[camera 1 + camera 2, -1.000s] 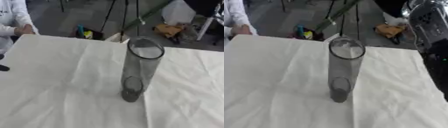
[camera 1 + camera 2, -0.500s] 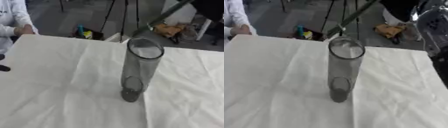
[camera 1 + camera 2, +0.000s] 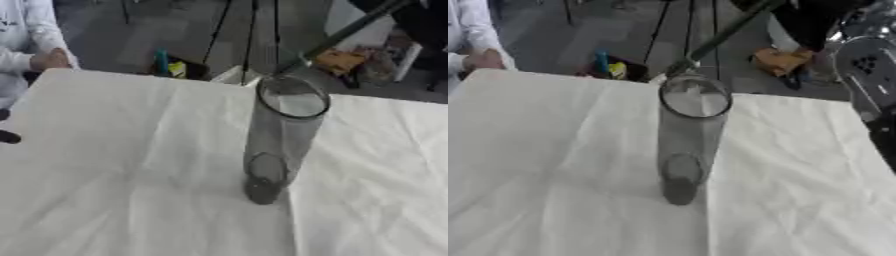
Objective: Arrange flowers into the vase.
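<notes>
- One vase (image 3: pixel 278 140), tall and smoky clear, is standing upright mid-table on your white cloth (image 3: pixel 122 170).
- A green stem (image 3: pixel 726 34) is slanting down from the upper right, its lower end sitting at the vase's far rim.
- Your right arm (image 3: pixel 866 75) is showing at the right edge; you cannot tell what its hand is doing.
- Your left hand is showing nowhere.

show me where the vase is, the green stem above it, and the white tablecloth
vase (image 3: pixel 278 145), left eye view, on its clear glass side wall
green stem (image 3: pixel 726 34), right eye view, midway along the slanting stalk
white tablecloth (image 3: pixel 122 165), left eye view, bare cloth left of the vase
</notes>
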Tool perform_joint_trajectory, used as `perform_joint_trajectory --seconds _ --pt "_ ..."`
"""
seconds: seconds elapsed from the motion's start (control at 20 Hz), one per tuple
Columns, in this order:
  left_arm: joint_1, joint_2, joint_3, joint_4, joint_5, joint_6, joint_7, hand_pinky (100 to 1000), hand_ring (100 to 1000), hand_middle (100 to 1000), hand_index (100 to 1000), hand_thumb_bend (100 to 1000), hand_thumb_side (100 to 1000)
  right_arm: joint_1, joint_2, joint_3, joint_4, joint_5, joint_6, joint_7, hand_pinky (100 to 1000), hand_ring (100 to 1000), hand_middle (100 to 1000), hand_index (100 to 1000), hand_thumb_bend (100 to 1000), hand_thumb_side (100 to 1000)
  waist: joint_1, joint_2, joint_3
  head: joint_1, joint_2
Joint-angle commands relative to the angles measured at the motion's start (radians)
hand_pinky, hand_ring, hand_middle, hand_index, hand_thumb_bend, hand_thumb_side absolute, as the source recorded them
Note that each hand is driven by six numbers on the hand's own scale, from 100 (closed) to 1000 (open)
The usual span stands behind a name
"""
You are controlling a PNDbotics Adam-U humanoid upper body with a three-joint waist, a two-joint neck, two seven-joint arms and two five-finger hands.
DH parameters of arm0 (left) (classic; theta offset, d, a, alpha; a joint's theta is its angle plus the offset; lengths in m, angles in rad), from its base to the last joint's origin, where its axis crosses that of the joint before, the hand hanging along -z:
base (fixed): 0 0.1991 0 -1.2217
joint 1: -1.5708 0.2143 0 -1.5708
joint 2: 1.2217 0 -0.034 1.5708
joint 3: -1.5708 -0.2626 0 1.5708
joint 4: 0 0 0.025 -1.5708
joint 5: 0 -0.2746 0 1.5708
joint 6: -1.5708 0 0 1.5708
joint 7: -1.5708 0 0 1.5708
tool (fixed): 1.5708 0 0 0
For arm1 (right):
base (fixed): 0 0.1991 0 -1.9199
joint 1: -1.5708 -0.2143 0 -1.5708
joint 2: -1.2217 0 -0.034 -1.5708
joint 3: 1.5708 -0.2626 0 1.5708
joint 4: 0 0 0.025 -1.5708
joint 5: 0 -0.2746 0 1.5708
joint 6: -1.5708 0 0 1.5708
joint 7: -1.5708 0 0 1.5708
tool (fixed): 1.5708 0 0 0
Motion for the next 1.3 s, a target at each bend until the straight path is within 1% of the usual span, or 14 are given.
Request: perform_joint_trajectory --seconds 0.05,0.4,0.75,1.3 --pt "-0.005 0.012 0.005 -0.018 -0.008 -0.001 -0.002 546 695 696 898 100 1000 -0.004 -0.048 -0.004 -0.017 0.032 -0.01 0.014 100 100 100 123 100 133 -0.011 -0.013 0.003 -0.003 0.001" --pt "-0.003 0.005 0.004 -0.018 -0.013 0.0 -0.005 544 695 696 898 100 1000 0.014 -0.065 0.011 -0.01 0.08 -0.007 0.048 100 100 100 123 100 127 -0.01 -0.003 0.013 -0.011 -0.003" --pt "-0.003 0.0 0.002 -0.018 -0.018 0.001 -0.006 542 694 696 897 100 1000 0.033 -0.078 0.016 0.006 0.126 -0.016 0.068 100 100 100 124 100 125 -0.011 0.006 0.018 -0.014 -0.01" --pt "-0.003 -0.003 0.001 -0.018 -0.022 0.002 -0.008 541 693 696 897 100 1000 0.044 -0.088 0.01 0.025 0.153 -0.023 0.075 100 100 100 124 100 137 -0.012 0.013 0.023 -0.021 -0.021"
